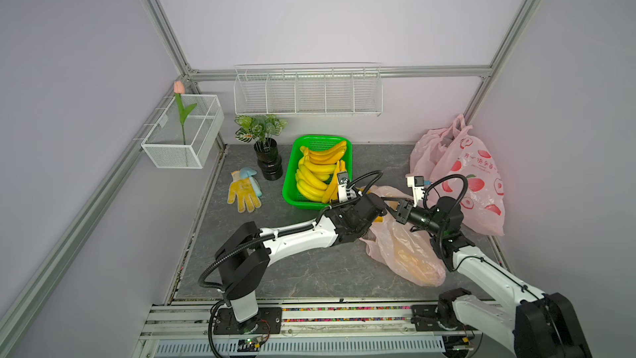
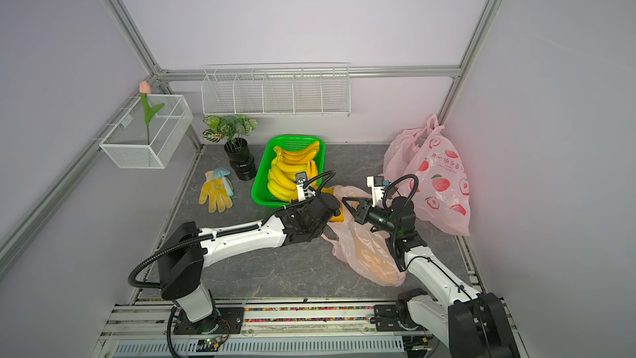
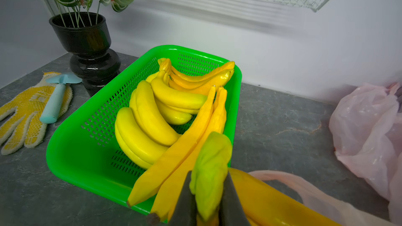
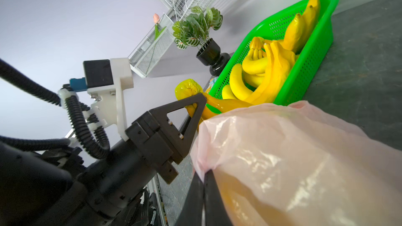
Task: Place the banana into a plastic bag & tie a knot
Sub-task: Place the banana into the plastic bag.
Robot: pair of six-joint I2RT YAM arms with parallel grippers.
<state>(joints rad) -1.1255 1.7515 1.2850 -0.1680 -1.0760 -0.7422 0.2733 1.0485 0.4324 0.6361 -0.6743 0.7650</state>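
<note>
An orange-yellow, glossy plastic banana bunch (image 3: 174,166) is gripped at its greenish crown by the left tool (image 3: 207,194), whose two dark fingers press against the crown's sides. Another bunch lies in the near right corner of a bright green perforated plastic basket (image 3: 65,148). The held bunch points right, into the mouth of a thin, translucent pale pink plastic bag (image 1: 402,253). The bag lies on the grey stone-patterned counter (image 1: 292,270), right of the basket, and an orange shape shows through its film. The right tool (image 4: 203,189) is pressed together on a fold of the bag's rim, just right of the left tool. The step in hand seems to be feeding the bunch in. It would go best if the right tool held the mouth raised and wide while the left pushed the bananas deep, leaving slack rim for the knot.
</note>
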